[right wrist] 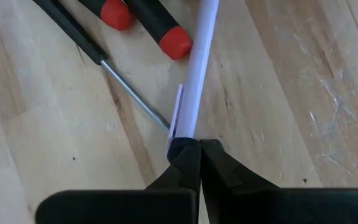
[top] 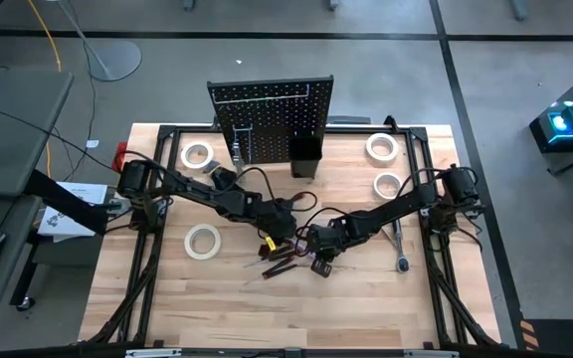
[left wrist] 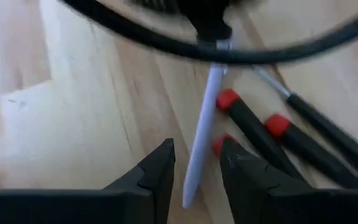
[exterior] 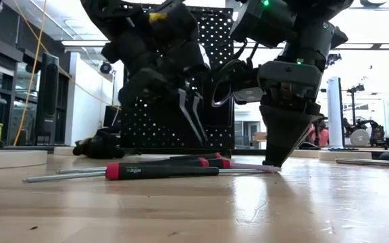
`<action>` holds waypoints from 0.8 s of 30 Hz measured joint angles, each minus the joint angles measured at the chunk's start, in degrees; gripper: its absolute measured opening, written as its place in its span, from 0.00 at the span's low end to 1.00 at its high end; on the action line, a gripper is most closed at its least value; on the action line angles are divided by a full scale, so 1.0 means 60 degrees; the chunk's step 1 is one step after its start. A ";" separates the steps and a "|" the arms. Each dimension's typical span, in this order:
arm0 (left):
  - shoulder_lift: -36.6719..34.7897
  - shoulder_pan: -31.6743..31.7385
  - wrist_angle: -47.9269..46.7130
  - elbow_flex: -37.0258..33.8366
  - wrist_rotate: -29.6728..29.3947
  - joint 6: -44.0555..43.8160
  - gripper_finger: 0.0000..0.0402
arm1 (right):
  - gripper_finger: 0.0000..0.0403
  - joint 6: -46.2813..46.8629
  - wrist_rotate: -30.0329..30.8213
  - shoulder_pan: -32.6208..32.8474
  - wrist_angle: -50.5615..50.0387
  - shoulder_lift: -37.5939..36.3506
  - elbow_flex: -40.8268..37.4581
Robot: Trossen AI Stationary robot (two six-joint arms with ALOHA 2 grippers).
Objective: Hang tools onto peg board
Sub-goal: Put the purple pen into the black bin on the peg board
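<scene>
That purple pen (right wrist: 194, 81) looks light, stiff and slick, so I'd grab it mid-shaft, not at the thin tip. Right gripper (right wrist: 199, 155) is pinched on one end of it, holding it low over the table (top: 366, 308). Left gripper (left wrist: 196, 171) is part-spread, its fingers straddling the free end without gripping it. The red-capped screwdrivers (left wrist: 260, 134) lie just beside. The peg board (top: 272, 119) stands well behind, at the table's back edge.
</scene>
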 joint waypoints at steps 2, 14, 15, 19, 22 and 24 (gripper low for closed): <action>0.0097 0.0030 0.0015 -0.0004 0.0216 0.0136 0.32 | 0.00 -0.0021 -0.0014 0.0000 0.0007 0.0000 -0.0007; 0.0894 0.0146 0.0251 0.0104 -0.0428 -0.0709 0.41 | 0.00 0.0267 -0.0287 -0.0015 0.0150 0.0000 -0.0020; 0.0897 0.0139 0.0224 0.0133 -0.0427 -0.0854 0.41 | 0.00 0.0258 -0.0389 -0.0015 0.0193 -0.0004 -0.0022; 0.0905 0.0138 -0.0053 0.0297 -0.0412 -0.0996 0.41 | 0.00 0.0193 -0.0347 -0.0003 -0.0269 -0.0259 0.0176; 0.0896 0.0121 -0.0358 0.0379 -0.0422 -0.0904 0.41 | 0.00 0.0190 0.0177 0.0006 -0.0725 -0.0736 0.0146; 0.0818 0.0125 -0.0605 0.0379 -0.0427 -0.0967 0.40 | 0.00 0.0191 0.0495 -0.0048 -0.0807 -0.1064 0.0154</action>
